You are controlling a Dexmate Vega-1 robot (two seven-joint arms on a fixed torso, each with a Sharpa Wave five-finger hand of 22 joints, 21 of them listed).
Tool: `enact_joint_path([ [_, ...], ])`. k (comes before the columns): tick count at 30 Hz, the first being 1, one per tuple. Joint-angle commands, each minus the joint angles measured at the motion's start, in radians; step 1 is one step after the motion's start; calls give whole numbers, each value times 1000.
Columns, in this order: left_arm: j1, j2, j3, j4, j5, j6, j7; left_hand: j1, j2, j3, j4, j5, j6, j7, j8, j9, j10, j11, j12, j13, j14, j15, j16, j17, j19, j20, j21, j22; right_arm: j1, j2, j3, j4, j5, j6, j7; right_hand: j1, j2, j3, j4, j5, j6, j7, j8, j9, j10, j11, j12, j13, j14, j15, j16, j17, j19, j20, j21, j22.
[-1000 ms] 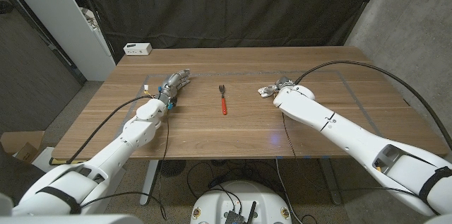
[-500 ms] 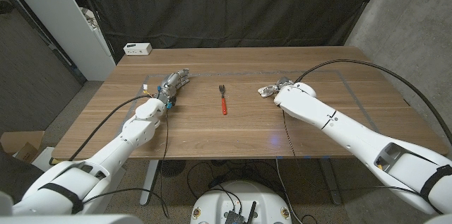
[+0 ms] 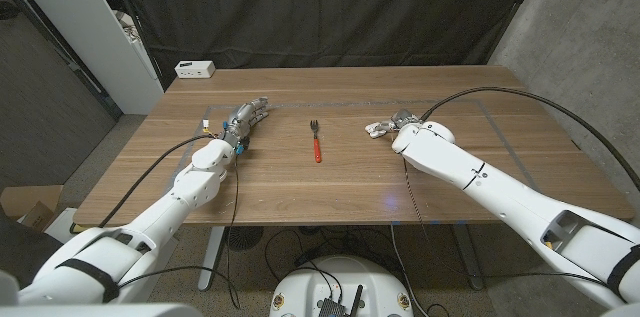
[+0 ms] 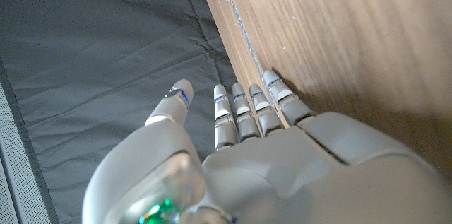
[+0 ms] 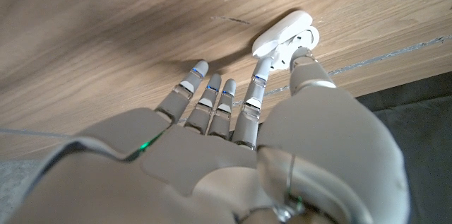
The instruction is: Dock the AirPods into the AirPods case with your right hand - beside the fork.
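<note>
Table point(image 3: 300, 182) – mid-brown wood, streaky lengthwise grain, a thin pale line marked across it near the right side. Fork point(image 3: 316, 139) – silver tines and neck, red-orange handle. AirPods case point(image 5: 284, 31) – glossy white, lid and body both. Right hand point(image 5: 233, 121) – light grey shell, fingers point(image 5: 193, 83) silver-grey with small blue bands near the tips, green light glowing at the wrist. Left hand point(image 4: 233, 157) – same grey, blue finger bands, green LED too. Arms white with black cables. Backdrop curtain point(image 3: 330, 7) charcoal black. Small box point(image 3: 196, 69) at the far table edge is white.
</note>
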Motion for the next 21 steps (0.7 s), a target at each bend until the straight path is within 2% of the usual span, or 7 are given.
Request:
enact_joint_path([
  [1,28,12,-6,-42,-3,10,17,2,-5,-2,-3,8,3,-5,3,2,2,-1,1,5,-1,-21,0,1,-1,9,-4,1,-17,10,10,39,-27,84,-27,10,9,5,-6,3,20,6,0,-3,12,-7,5,2,17,-53,8,0,14,1,7,0],
  [6,39,18,-8,-59,-5,18,22,2,-4,-2,-3,9,2,-4,2,2,2,-1,1,5,0,-21,0,1,-1,10,-4,1,-18,24,14,69,-30,113,-27,25,11,10,-14,2,13,6,-9,-8,14,-11,6,0,24,-59,11,-2,22,-3,9,0],
  [11,44,21,-9,-67,-4,19,26,2,-3,-2,-3,9,0,-7,1,2,3,0,1,5,-1,-22,0,1,-2,10,-4,1,-22,34,18,86,-35,131,-33,37,6,11,-19,0,-27,-5,-36,-17,12,-19,6,-1,32,-64,14,-5,29,-5,10,0],
  [21,40,18,-8,-60,-7,14,16,2,-3,-3,-3,9,1,-6,2,2,1,-1,1,6,-2,-22,-1,1,-3,9,-5,1,-34,54,31,116,-49,165,-56,50,9,13,-20,0,-27,0,-47,-26,17,-15,10,-1,45,-71,20,-6,49,-10,16,0],
])
